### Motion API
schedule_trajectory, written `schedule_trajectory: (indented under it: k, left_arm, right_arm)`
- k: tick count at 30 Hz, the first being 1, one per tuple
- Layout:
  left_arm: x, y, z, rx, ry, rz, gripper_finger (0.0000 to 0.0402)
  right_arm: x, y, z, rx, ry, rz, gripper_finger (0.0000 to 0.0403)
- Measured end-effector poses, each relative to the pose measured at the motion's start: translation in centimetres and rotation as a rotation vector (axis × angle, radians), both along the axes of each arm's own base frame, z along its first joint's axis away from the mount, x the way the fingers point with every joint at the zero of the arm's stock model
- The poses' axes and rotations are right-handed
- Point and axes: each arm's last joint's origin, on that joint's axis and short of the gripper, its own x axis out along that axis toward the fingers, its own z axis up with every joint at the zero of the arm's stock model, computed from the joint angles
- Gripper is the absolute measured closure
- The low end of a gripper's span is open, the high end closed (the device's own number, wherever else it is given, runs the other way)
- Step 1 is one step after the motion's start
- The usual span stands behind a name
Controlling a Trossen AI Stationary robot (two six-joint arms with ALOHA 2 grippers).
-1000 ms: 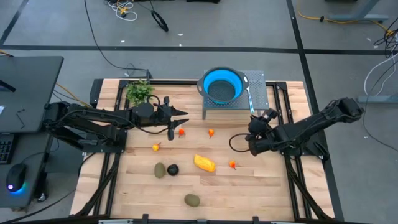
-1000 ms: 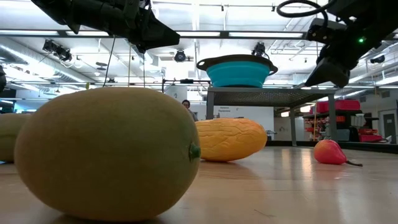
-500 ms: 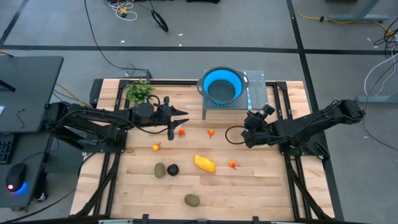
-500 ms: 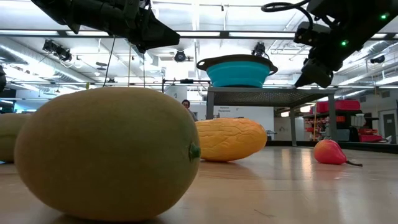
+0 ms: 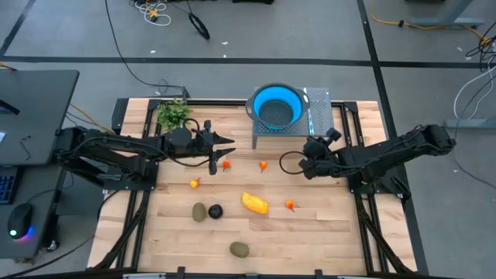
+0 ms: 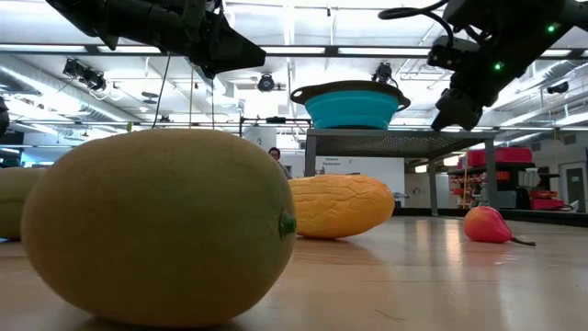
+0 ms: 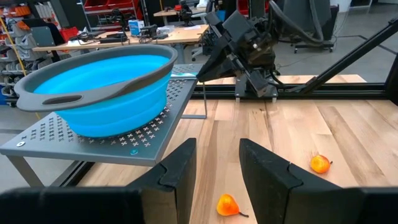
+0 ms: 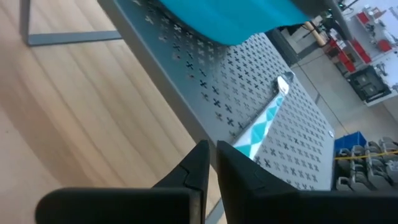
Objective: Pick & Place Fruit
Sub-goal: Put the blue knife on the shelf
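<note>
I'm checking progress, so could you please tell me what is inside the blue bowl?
From above, the blue bowl on the metal stand shows only its dark bottom, no fruit. In the left wrist view its wall hides the inside.

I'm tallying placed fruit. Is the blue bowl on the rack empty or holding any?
Empty. In the high view the blue bowl on the metal rack shows only its bare bottom, with no fruit inside.

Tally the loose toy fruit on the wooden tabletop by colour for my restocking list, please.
Small orange-red fruits: 3
Small yellow fruit: 1
Olive-green oval fruits: 2
Elongated yellow-orange fruit: 1
Blackish round fruit: 1
Total: 8
</note>
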Motion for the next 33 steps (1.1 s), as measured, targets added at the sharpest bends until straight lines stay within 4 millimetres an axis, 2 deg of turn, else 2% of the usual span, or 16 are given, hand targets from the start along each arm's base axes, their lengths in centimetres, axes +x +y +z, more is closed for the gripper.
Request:
schedule_trajectory:
  k: [13, 19, 26, 33]
  left_arm:
    - [0.0, 0.0, 0.0, 0.0, 0.001, 0.0, 0.0272]
    - [0.0, 0.0, -0.1, -0.001, 0.01, 0.001, 0.0272]
    - [0.0, 0.0, -0.1, 0.003, 0.012, 0.001, 0.0272]
    - [0.0, 0.0, -0.1, -0.004, 0.01, 0.002, 0.0272]
  right_arm:
    - [0.5, 0.3, -0.5, 0.001, -0.003, 0.07, 0.0366]
    - [-0.1, 1.9, 0.3, 0.0, -0.072, 0.138, 0.0366]
    - [-2.1, 3.6, 1.7, 0.046, -0.168, 0.216, 0.0366]
    - [-4.6, 2.8, 1.2, 0.119, -0.198, 0.055, 0.0366]
